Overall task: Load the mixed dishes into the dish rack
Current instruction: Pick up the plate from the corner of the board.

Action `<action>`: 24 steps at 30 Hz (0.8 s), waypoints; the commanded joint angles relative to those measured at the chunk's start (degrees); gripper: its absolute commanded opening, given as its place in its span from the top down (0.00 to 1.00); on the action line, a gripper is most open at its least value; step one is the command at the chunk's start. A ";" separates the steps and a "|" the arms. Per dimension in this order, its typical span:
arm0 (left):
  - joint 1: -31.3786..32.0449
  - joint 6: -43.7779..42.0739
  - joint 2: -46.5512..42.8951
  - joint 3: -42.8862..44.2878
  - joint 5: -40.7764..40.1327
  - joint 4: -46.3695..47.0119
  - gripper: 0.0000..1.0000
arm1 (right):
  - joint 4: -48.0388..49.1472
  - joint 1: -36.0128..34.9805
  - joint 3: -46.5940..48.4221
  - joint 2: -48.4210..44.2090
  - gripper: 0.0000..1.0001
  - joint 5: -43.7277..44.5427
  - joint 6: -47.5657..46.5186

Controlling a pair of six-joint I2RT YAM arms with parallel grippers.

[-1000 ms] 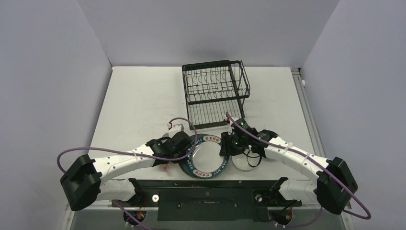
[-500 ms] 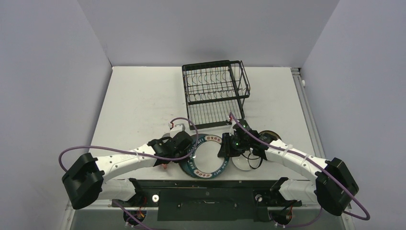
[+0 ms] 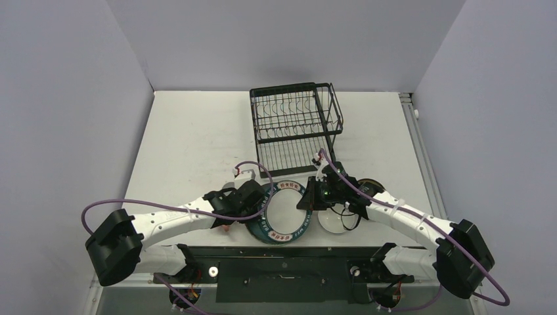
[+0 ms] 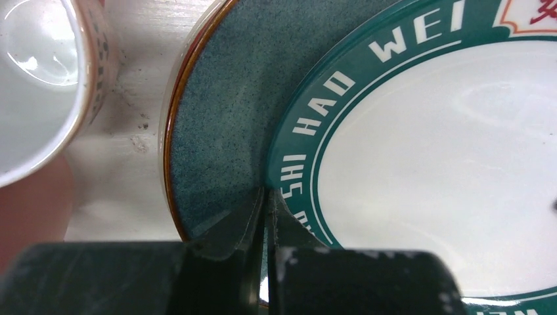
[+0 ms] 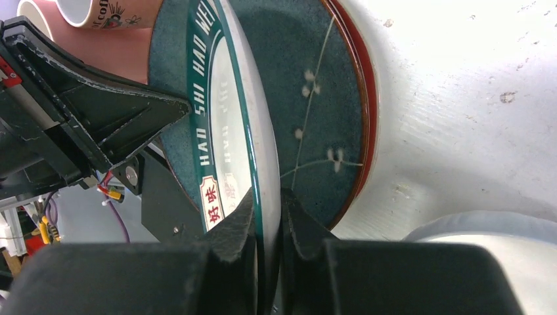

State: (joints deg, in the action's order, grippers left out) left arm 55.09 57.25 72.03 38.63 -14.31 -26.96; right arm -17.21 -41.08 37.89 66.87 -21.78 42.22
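The green-rimmed lettered white plate (image 3: 286, 211) is tilted, its right edge raised off a teal-faced plate (image 5: 315, 98) with a red rim and a flower sprig. My right gripper (image 5: 266, 197) is shut on the lettered plate's (image 5: 230, 98) right rim; in the top view this gripper (image 3: 310, 200) is at the plate's right side. My left gripper (image 4: 266, 197) is shut, its tips against the lettered plate's (image 4: 427, 151) left edge, resting over the teal plate (image 4: 217, 131). The black wire dish rack (image 3: 295, 125) stands behind, apart from both arms.
A pink mug (image 4: 39, 79) sits just left of the plates, also showing in the right wrist view as a mug (image 5: 98, 10). A white bowl (image 3: 338, 220) lies under the right arm, and a dark bowl (image 3: 371, 187) sits beyond it.
My right gripper has closed on the lettered plate's right rim and lifted that side, so the plate now tilts. The left gripper stays shut at the left edge.
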 commanded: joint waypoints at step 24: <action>0.85 -5.09 -3.99 3.88 1.37 -1.00 0.53 | -12.51 1.85 7.28 -7.26 1.00 6.46 -9.18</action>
State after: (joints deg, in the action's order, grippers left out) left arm 55.83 54.22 70.98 39.18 -12.12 -26.39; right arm -27.57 -39.70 41.19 61.78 -17.69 35.59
